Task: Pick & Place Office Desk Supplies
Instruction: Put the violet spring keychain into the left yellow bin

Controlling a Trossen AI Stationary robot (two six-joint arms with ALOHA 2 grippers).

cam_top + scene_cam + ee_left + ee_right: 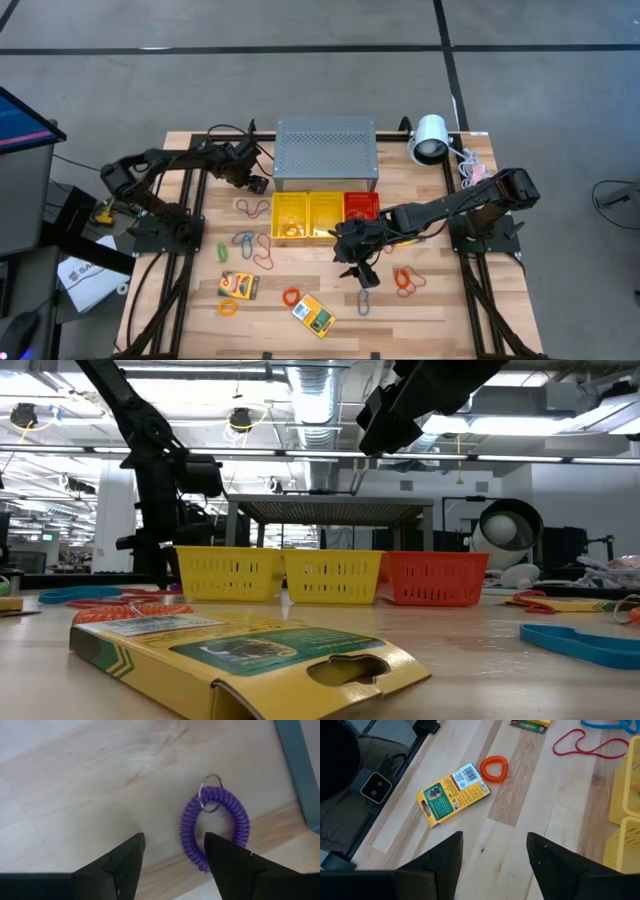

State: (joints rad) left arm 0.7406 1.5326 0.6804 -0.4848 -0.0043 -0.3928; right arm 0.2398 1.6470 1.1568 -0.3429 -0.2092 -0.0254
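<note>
A purple coil band with a metal ring lies flat on the wooden table. My left gripper hangs open just above it, pointing down, at the far left next to the grey box. One finger hides the coil's near part; I cannot tell whether it touches. My right gripper is open and empty above the table's middle. Ahead of it lie a yellow-and-green card box, an orange coil and a red band loop.
Two yellow baskets and a red basket stand in a row before the grey box. Another card box, blue rubber bands and orange loops lie scattered. A white lamp-like device stands far right.
</note>
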